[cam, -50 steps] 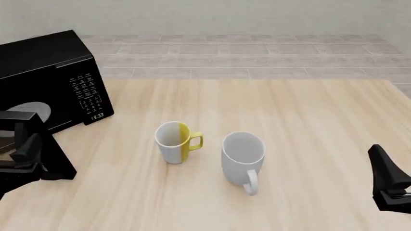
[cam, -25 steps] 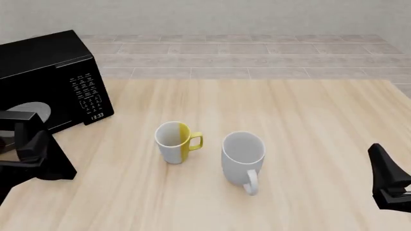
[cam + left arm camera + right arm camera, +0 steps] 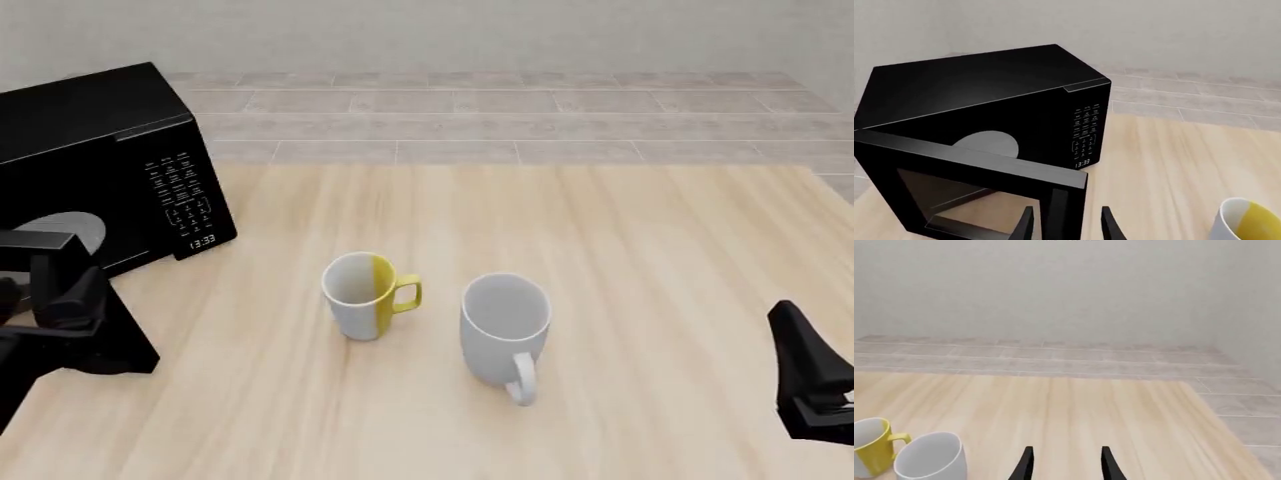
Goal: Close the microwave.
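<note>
Microwave (image 3: pixel 114 160) sits at the far left of the table (image 3: pixel 601 260), door (image 3: pixel 981 192) swung out toward us. Over the last second our left gripper (image 3: pixel 1066 226) has crept a little along the door's free edge, which in the left wrist view stands between its spread fingers, unclamped. We judge the push is only starting, since the door hangs wide with the turntable (image 3: pixel 985 145) showing. Mid-table, the yellow-and-white mug (image 3: pixel 363 293) and the white mug (image 3: pixel 507 325) are unmoved, clear of the door's swing. Far right, our right gripper (image 3: pixel 1065 463) is parked low with fingers apart, holding nothing.
</note>
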Action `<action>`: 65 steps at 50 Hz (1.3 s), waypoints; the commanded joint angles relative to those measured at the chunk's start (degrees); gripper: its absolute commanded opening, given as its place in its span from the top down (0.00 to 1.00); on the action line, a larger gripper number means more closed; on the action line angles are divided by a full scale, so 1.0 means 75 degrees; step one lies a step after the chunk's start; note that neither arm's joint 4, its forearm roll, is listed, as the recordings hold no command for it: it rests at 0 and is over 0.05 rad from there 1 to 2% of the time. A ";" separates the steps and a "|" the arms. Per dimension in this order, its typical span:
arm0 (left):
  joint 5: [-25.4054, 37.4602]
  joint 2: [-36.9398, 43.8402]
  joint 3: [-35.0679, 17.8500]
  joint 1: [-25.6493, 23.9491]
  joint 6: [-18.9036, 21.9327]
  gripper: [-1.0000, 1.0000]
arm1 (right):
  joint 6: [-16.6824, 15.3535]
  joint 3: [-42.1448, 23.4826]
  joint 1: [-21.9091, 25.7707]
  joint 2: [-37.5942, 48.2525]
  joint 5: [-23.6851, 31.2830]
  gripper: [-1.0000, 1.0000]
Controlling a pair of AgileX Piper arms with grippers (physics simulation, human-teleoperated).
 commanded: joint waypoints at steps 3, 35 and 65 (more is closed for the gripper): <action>-0.0549 0.0671 -0.0040 0.0043 0.0044 0.00 | -0.0105 -0.0014 -0.0034 -0.0374 0.0335 0.00; -0.1609 0.2217 -0.0300 0.0082 0.0219 0.00 | -0.0231 -0.0034 -0.0098 -0.0726 0.0597 0.00; -0.1496 0.2484 -0.0664 0.0069 0.0340 0.00 | -0.0244 -0.0040 -0.0081 -0.0737 0.0607 0.00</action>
